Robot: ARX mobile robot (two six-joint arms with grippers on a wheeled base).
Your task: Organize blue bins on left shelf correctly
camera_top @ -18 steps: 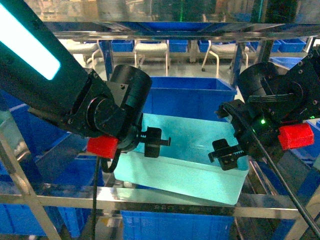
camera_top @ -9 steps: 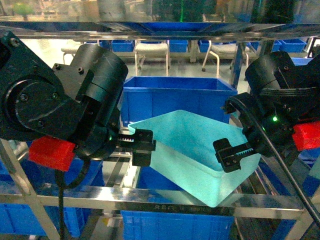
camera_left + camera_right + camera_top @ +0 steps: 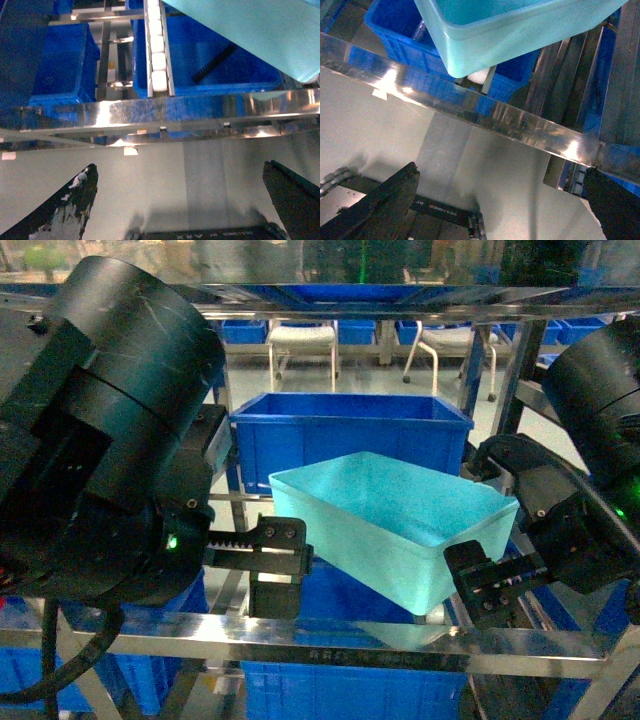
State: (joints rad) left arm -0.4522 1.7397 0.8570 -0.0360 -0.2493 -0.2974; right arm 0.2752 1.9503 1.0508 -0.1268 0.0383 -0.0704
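A light turquoise blue bin (image 3: 400,525) sits skewed and tilted on the roller rails of the steel middle shelf (image 3: 330,635), one corner over the front beam. My left gripper (image 3: 275,565) hangs open just off the bin's left corner, touching nothing. My right gripper (image 3: 495,580) is open below the bin's right corner. In the left wrist view the bin (image 3: 250,35) lies beyond the beam (image 3: 165,107), and the gripper (image 3: 180,175) has only floor between its jaws. The right wrist view shows the bin (image 3: 510,30) above the beam (image 3: 470,107), with the gripper (image 3: 500,185) wide open.
A royal-blue crate (image 3: 350,435) stands right behind the turquoise bin on the same level. More royal-blue crates (image 3: 340,690) fill the level below. A white roller rail (image 3: 157,50) runs back from the beam. A steel upright (image 3: 515,360) rises at the right.
Both grippers have drawn back toward me and up, off the bin's near side. The bin turned and now sits skewed with a corner forward.
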